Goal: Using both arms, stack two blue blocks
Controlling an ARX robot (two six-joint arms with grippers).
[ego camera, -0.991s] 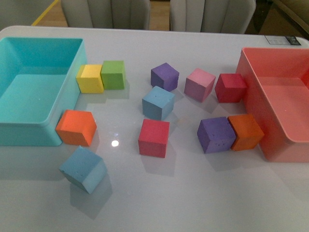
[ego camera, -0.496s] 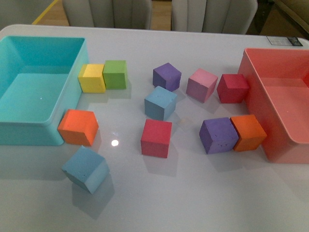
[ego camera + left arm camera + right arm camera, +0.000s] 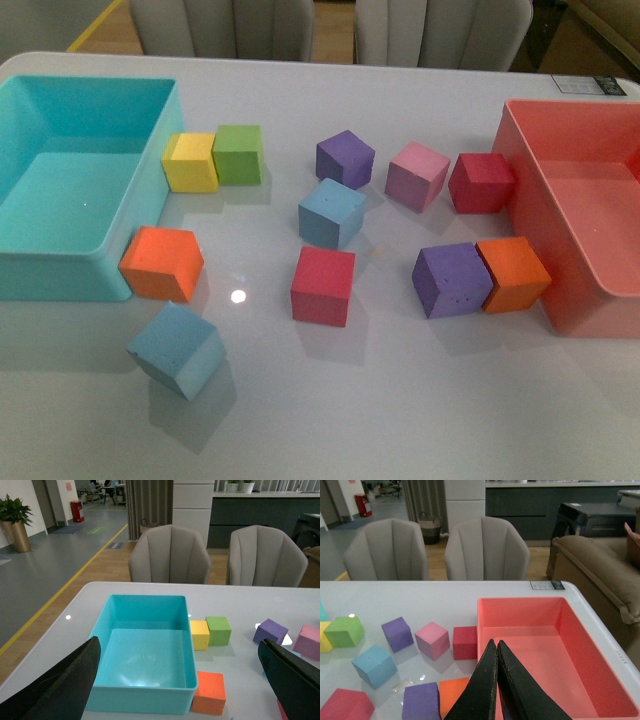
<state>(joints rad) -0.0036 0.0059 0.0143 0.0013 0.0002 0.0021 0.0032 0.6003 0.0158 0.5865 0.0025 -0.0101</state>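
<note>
Two sky-blue blocks lie apart on the white table in the front view. One blue block (image 3: 331, 212) sits in the middle, and it also shows in the right wrist view (image 3: 374, 665). The other blue block (image 3: 176, 349) lies tilted at the front left, beside an orange cube (image 3: 161, 263). Neither gripper shows in the front view. My left gripper (image 3: 178, 645) is open and empty, held high and level, short of the turquoise bin (image 3: 142, 598). My right gripper (image 3: 495, 643) is shut and empty, held high and level, short of the red bin (image 3: 520, 600).
The turquoise bin (image 3: 60, 275) stands at the left and the red bin (image 3: 530, 180) at the right. Yellow (image 3: 190, 162), green (image 3: 238, 153), purple (image 3: 345, 158), pink (image 3: 416, 175), red (image 3: 323, 285) and more cubes are scattered between them. Chairs stand behind the table.
The whole front picture has shifted a few pixels to the right. No block has moved on the table.
</note>
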